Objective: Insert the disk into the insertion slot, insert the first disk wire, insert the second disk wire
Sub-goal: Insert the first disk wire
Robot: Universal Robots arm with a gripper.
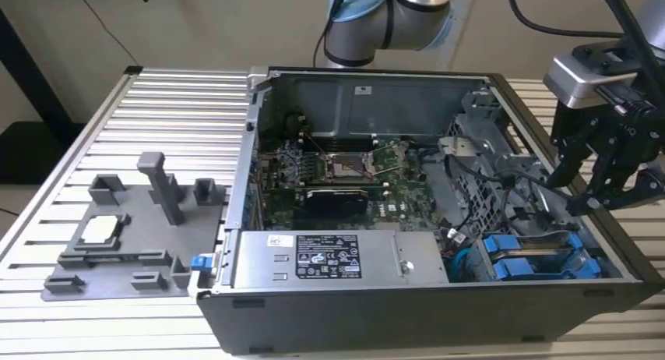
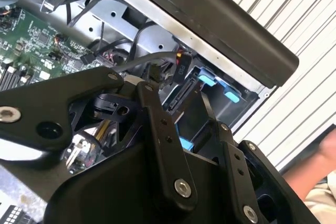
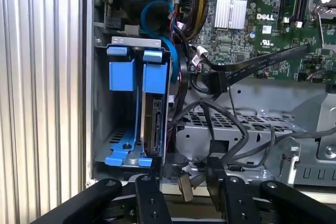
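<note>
A slatted aluminium worktop (image 1: 177, 103) before a beige wall (image 1: 208, 25) carries a grey fixture plate (image 1: 109, 276) at the exterior view's left and an open computer case (image 1: 416, 321) at centre. Over the case's other side hangs the end effector (image 1: 580, 192), fingers (image 3: 151, 195) spread, pinching nothing. Just below and ahead of it the disk (image 3: 155, 121) stands on edge in the insertion slot (image 3: 131, 41); black cables (image 3: 262, 64) alongside obscure any connections.

A grey fixture plate (image 1: 124, 276) lies on the slatted table (image 1: 177, 111) beside the open computer case (image 1: 416, 315).
</note>
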